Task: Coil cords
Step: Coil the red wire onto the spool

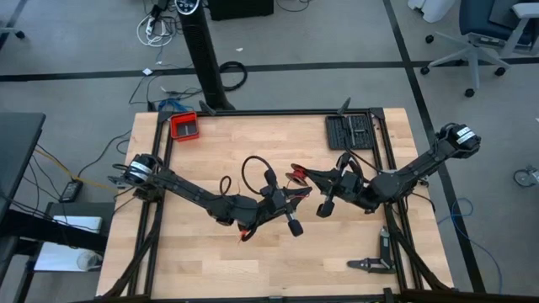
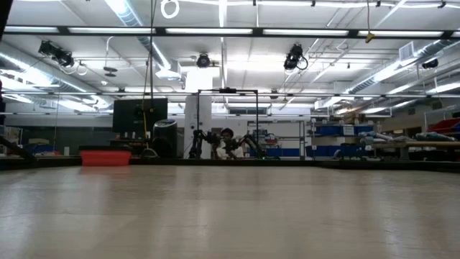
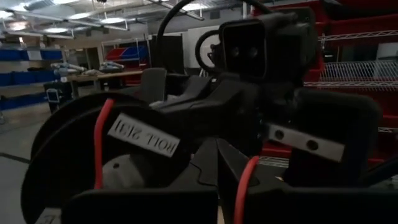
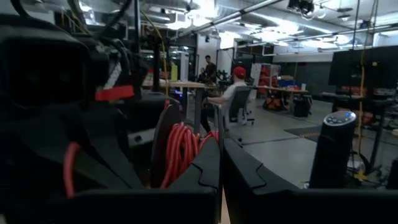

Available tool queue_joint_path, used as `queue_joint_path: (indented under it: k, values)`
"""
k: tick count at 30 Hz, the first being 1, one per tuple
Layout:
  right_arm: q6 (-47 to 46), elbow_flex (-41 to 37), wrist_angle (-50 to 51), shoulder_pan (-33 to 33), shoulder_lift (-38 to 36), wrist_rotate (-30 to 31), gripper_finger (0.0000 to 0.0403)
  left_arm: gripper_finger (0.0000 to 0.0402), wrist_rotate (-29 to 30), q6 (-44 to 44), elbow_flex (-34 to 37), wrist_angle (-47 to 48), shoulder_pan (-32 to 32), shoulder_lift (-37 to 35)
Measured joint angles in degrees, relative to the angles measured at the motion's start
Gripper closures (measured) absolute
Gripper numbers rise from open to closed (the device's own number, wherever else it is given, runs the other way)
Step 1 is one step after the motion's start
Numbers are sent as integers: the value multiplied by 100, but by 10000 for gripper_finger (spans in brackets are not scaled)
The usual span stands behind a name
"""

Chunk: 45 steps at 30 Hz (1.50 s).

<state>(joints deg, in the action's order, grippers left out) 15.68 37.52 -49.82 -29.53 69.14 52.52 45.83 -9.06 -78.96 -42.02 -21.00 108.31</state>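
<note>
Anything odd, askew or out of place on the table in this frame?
Nothing stands out. The left gripper and right gripper meet mid-table, both shut, with the red cord bundled between them. The red tray sits near the table's far edge.

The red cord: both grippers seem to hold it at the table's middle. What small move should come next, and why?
Probably the left gripper should make one more short turn, winding the loose cord onto the bundle. Both grippers are shut, facing each other closely at mid-table. The right gripper pinches the red cord, already a bundle of several loops. A loose strand lies at the left gripper's fingers, so coiling looks unfinished.
</note>
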Motion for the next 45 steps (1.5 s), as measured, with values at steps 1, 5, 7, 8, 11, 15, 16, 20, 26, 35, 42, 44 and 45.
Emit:
queue_joint_path:
  k: [1,5,7,8,11,15,16,20,26,35,42,44,45]
  values:
    - [2,0,-18,-12,0,-12,399,401,2,44,0,50,7,0]
    - [70,0,-103,-61,0,-20,399,401,5,80,0,138,27,2]
    - [159,0,-134,-92,0,-14,399,401,8,115,0,210,27,2]
    - [201,0,-169,-114,0,-13,399,401,9,154,0,262,27,2]
    - [342,0,-391,-172,-2,-10,399,401,15,206,0,386,28,2]
    - [559,0,-519,-253,-16,0,399,401,67,278,0,530,27,2]
    - [561,0,-526,-269,-25,3,399,401,77,318,-2,563,27,2]
    - [591,0,-566,-315,-49,22,399,401,201,336,-2,657,27,2]
    - [858,0,-654,-433,-55,80,399,401,499,328,-2,813,27,2]
    - [862,0,-658,-571,-55,259,399,401,1020,249,-9,1076,23,0]
    - [861,0,-687,-665,-55,377,399,401,1570,-346,-9,1069,-66,0]
    - [860,0,-685,-685,-55,378,399,401,1810,-577,-9,1043,-118,0]
    - [860,0,-681,-697,-55,378,399,401,1941,-697,-9,997,-142,0]
